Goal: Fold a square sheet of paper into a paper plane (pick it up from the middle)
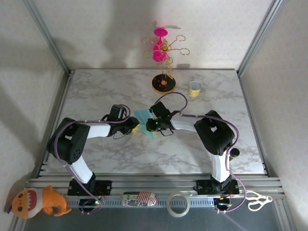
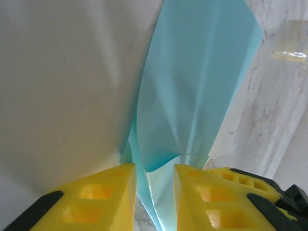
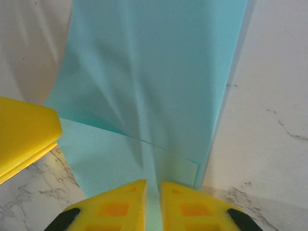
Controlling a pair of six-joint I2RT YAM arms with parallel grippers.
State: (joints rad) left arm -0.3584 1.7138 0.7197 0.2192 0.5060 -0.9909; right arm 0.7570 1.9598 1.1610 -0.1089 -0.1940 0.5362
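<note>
The teal-blue square sheet of paper (image 1: 143,117) is partly folded and held up off the marble table (image 1: 96,91) between both arms at the table's middle. My right gripper (image 1: 153,126) is shut on the sheet's right side; in the right wrist view its yellow fingers (image 3: 120,204) pinch the paper (image 3: 154,72), which has an upper layer folded over a lower one. My left gripper (image 1: 135,127) meets it from the left. In the left wrist view the left gripper (image 2: 154,192) stands a little open, with a raised fold of the paper (image 2: 192,96) between the fingers (image 2: 103,192).
A stand with a round black-and-yellow base (image 1: 163,83) and pink and gold wire parts (image 1: 162,45) is at the back centre, with a small yellow can (image 1: 194,88) beside it. A tape roll (image 1: 177,204), scissors (image 1: 257,201) and a plush toy (image 1: 36,201) lie along the near rail.
</note>
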